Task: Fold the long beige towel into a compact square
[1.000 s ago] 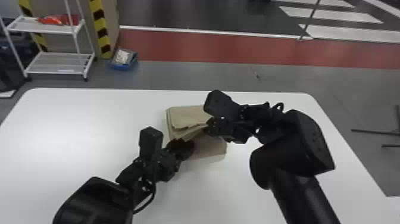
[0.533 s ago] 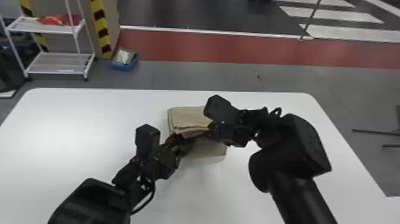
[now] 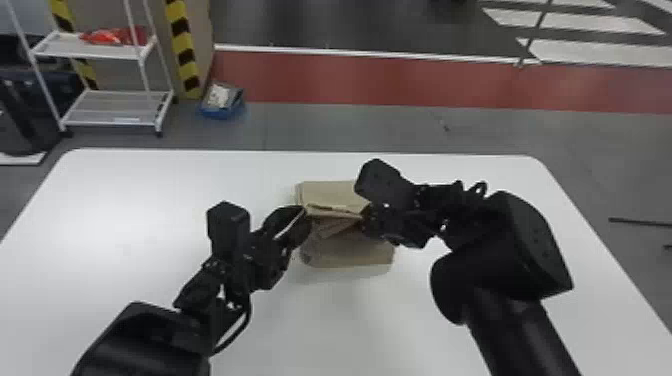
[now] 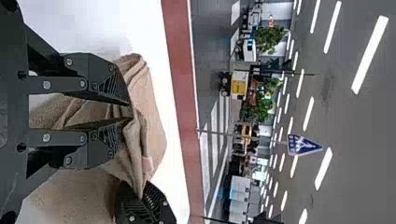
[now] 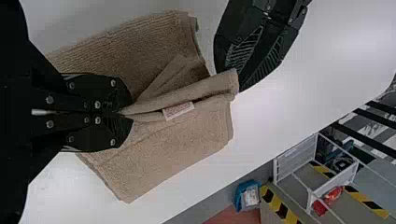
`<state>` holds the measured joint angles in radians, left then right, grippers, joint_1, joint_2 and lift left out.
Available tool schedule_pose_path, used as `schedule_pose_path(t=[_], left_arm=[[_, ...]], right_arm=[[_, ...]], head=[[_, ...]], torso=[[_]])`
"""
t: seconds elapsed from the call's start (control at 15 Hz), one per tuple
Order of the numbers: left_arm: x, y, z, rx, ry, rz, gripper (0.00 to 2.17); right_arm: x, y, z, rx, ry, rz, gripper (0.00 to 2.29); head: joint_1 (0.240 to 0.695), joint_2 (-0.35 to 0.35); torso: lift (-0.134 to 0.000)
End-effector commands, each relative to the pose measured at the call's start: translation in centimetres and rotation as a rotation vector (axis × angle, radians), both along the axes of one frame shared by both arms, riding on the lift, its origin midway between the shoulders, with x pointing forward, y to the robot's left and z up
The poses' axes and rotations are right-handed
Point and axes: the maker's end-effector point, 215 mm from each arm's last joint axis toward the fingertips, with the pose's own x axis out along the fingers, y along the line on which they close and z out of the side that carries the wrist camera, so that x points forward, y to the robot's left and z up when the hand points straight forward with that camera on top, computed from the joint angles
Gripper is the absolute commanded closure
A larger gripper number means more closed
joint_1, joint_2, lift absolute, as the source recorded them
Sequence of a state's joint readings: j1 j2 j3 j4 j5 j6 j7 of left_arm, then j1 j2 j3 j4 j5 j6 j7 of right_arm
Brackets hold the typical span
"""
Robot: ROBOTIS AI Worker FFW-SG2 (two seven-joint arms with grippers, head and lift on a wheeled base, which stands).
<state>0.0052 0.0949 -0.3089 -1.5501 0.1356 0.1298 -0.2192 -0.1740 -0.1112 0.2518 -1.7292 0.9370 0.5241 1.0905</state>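
So, nearest stuff first: two black arms come in from the bottom of the head view, one at lower left and one at lower right. The left pincer [image 3: 306, 217] is just left of the frame's middle, right at the edge of the towel [image 3: 350, 256], and its fingers are a bit apart with a narrow gap between the tips. In the right wrist view those tips sit up against a folded corner of the cloth, though I honestly can't tell if they've got any of it between them.

The right pincer [image 3: 365, 220] is near the middle of the frame, clamped together on a fold of the towel. You can see that pinch way better in the right wrist view, with a little pale label [image 5: 178, 110] on the cloth just beyond the tips.

The towel itself is mid-frame on the white tabletop [image 3: 340, 330], already in a small layered bundle, kinda rumpled between the two pincers.

Past the table, upper left of the frame, there's a white wire cart [image 3: 112, 121] with something red [image 3: 112, 36] on its upper shelf, then a yellow-and-black striped post [image 3: 182, 47] and a blue bin [image 3: 220, 112] on the floor. Farther back, a red floor strip [image 3: 375, 80] runs across, and white stripes [image 3: 565, 22] are at upper right.
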Motion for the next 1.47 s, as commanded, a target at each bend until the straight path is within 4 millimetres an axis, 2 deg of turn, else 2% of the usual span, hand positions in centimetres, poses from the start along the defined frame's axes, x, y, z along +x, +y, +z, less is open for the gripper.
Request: schedule_pose_path(t=[0.0,0.07,0.13,0.27,0.33,0.4,0.6,0.67,0.8,0.93,1.13,1.27,1.4], left_arm=[[0.9,1.8,1.5,-0.01,-0.051,0.048,0.91],[1.2,2.6,2.0,-0.014,-0.066,0.067,0.91],[1.5,3.3,2.4,-0.017,-0.078,0.086,0.91],[1.9,4.2,3.0,-0.03,-0.095,0.108,0.91],[2.1,4.6,3.3,-0.035,-0.1,0.121,0.89],[2.3,5.2,3.8,-0.041,-0.115,0.138,0.89],[2.0,6.5,5.4,-0.063,-0.154,0.169,0.55],[1.7,7.2,6.5,-0.069,-0.174,0.181,0.52],[0.9,7.3,8.2,-0.083,-0.2,0.187,0.49],[-0.1,7.4,9.7,-0.089,-0.223,0.204,0.15],[-1.9,7.8,10.5,-0.003,-0.265,0.256,0.14],[-3.4,8.2,11.0,0.02,-0.271,0.281,0.13],[-4.6,9.0,11.3,0.017,-0.269,0.298,0.13]], right_arm=[[-0.3,0.6,-0.8,0.003,0.019,0.004,1.37],[-0.4,0.7,-1.2,0.0,0.027,0.008,1.37],[-0.5,0.8,-1.5,0.001,0.032,0.009,1.24],[-1.2,0.6,-1.6,0.025,0.05,0.007,0.0],[-1.6,0.1,-1.6,0.055,0.067,0.0,0.0],[-1.6,-0.4,-0.1,0.122,0.06,-0.01,0.0],[-1.7,-2.4,6.8,0.343,-0.042,-0.038,0.05],[-2.0,-3.3,8.9,0.408,-0.077,-0.05,0.05],[-2.6,-4.9,11.7,0.488,-0.142,-0.089,0.05],[-2.9,-5.9,11.3,0.532,-0.186,-0.179,0.05],[-4.2,-6.9,9.9,0.643,-0.23,-0.355,0.06],[-5.7,-6.3,8.9,0.723,-0.233,-0.422,0.06],[-6.7,-5.8,9.2,0.764,-0.279,-0.435,0.06]], head=[[0.695,-0.092],[0.695,-0.084],[0.695,-0.075],[0.695,-0.049],[0.695,-0.045],[0.695,-0.04],[0.695,-0.036],[0.695,-0.037],[0.695,-0.045],[0.695,-0.057],[0.695,-0.082],[0.695,-0.087],[0.695,-0.084]], torso=[[-0.118],[-0.118],[-0.118],[-0.118],[-0.118],[-0.118],[-0.118],[-0.118],[-0.118],[-0.118],[-0.118],[-0.118],[-0.118]])
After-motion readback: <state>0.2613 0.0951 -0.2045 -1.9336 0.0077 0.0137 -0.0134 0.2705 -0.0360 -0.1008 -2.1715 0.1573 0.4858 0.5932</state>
